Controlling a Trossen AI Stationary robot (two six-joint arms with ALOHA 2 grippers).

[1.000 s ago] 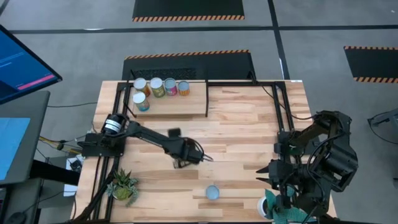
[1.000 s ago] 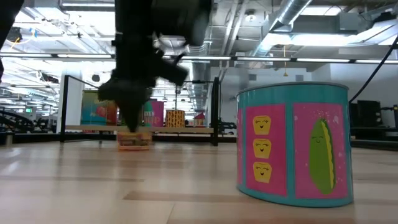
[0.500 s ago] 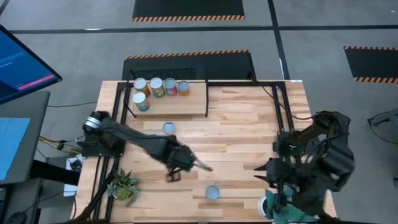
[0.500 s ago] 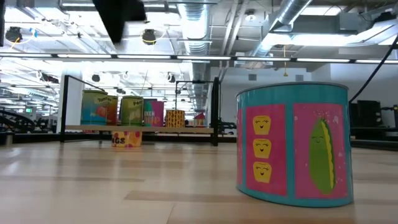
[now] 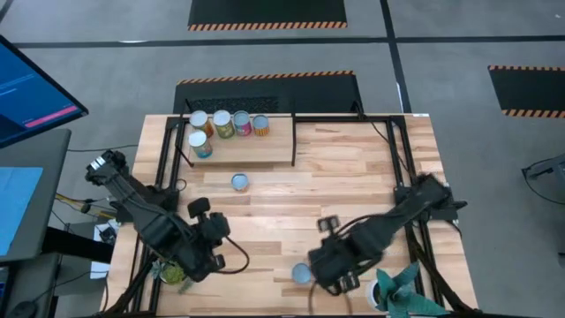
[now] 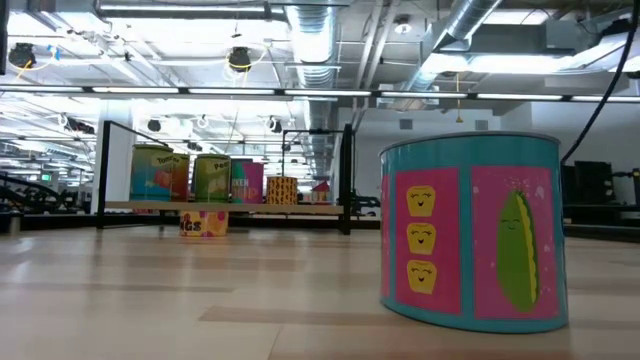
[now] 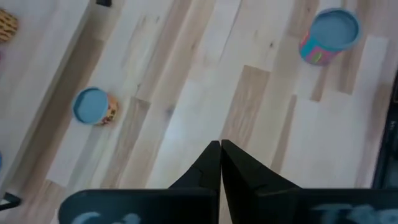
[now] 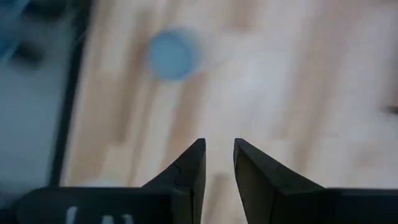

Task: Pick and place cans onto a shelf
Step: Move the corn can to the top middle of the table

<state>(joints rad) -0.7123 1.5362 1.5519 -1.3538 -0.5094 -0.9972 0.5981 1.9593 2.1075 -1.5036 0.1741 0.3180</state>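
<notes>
While five cans [image 5: 224, 125] stood grouped at the left end of the shelf [image 5: 274, 146], two more remained off it on the tabletop [image 5: 353, 185].

Shelf: light wood panel in a thin black frame, at the far left part of the table. Four of its cans stood in a row along its back edge; a fifth stood just in front of the row's left end.

Orange-labelled can [image 5: 239, 182], pale blue top: upright on the table, just off the shelf's front edge; also seen from the left wrist [image 7: 93, 106].

Teal-and-pink can [image 5: 302, 274], pale blue top: upright near the table's front edge, well apart from the shelf. It filled the right of the low view [image 6: 470, 232], its pink panels showing a green pod and yellow figures.

Right gripper [image 5: 331, 281]: high above the table, to the right of the teal-and-pink can; fingers [image 8: 186, 168] parted with a narrow gap, nothing between them.

Left gripper [image 5: 207, 265]: near the table's front left corner, well apart from the shelf; fingers [image 7: 208, 165] pressed together, holding nothing.

Potted plant [image 5: 172, 269]: at the front left corner, partly under the left arm.
</notes>
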